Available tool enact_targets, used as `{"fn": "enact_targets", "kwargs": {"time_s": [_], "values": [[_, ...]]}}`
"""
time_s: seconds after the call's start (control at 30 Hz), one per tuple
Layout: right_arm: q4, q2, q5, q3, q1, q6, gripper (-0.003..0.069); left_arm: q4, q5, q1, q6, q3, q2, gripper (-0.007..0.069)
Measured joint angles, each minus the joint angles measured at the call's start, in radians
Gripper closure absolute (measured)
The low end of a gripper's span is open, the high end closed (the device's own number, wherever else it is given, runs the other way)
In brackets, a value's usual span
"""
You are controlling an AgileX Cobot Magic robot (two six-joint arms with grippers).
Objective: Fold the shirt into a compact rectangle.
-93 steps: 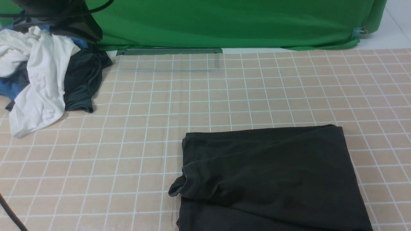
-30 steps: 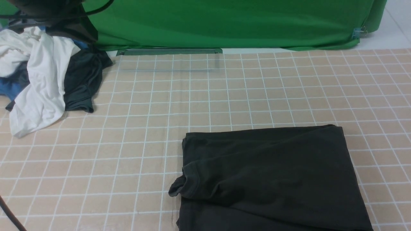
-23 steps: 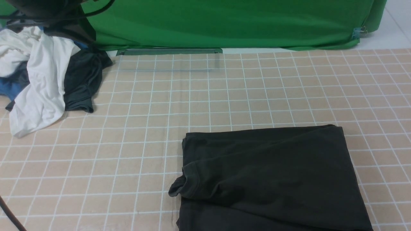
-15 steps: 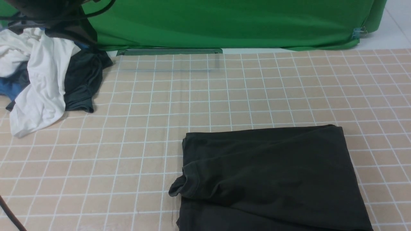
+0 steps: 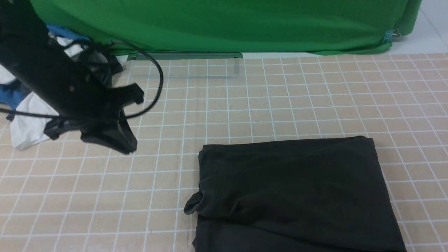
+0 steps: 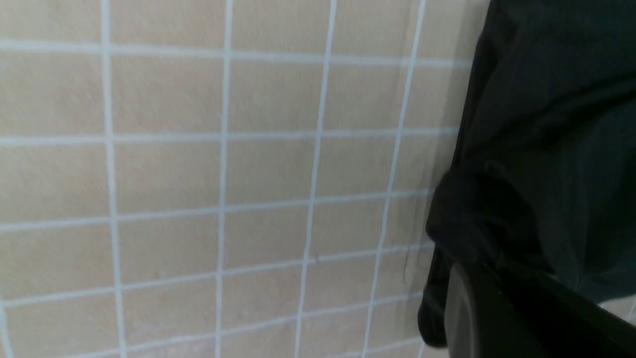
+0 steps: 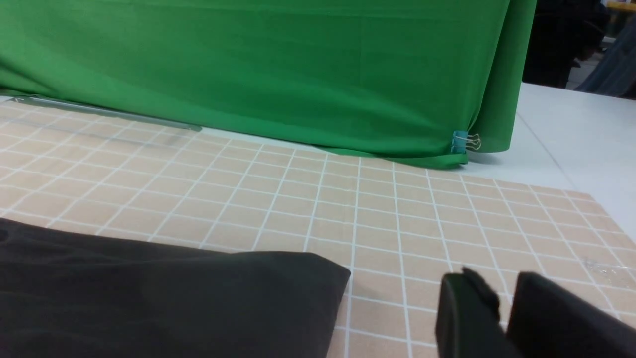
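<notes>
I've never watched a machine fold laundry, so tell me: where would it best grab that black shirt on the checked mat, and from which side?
Probably the loose sleeve poking out at the shirt's left edge, approached from the left, where the left claw hovers. That cuff bulges beyond the otherwise straight folded edge, so it offers something raised to pinch; the rest lies flat against the mat.

Green backdrop (image 5: pixel 245 24), beige grid mat (image 5: pixel 245 105), white garment (image 5: pixel 26 129), blue cloth (image 5: pixel 10 98)

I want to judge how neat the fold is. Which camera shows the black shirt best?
The front view: nearly the whole shirt shows, lying folded on the mat. The left wrist view catches only one edge, the right wrist view only a corner.
</notes>
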Motion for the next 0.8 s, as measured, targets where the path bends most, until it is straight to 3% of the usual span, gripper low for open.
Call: {"fn": "enact_targets", "kwargs": {"time_s": [0.37,0.57,0.8], "values": [[0.0,0.0,0.0,0.0,0.0,0.0,0.045,-0.073,-0.291,-0.248,-0.087,0.103,-0.029,0.0608],[0.0,0.0,0.0,0.0,0.0,0.0,0.0433,-0.079,-0.316,-0.389,-0.092,0.103,0.066,0.0608],[0.0,0.0,0.0,0.0,0.0,0.0,0.0424,-0.047,-0.296,-0.417,-0.132,0.106,0.147,0.0608]]}}
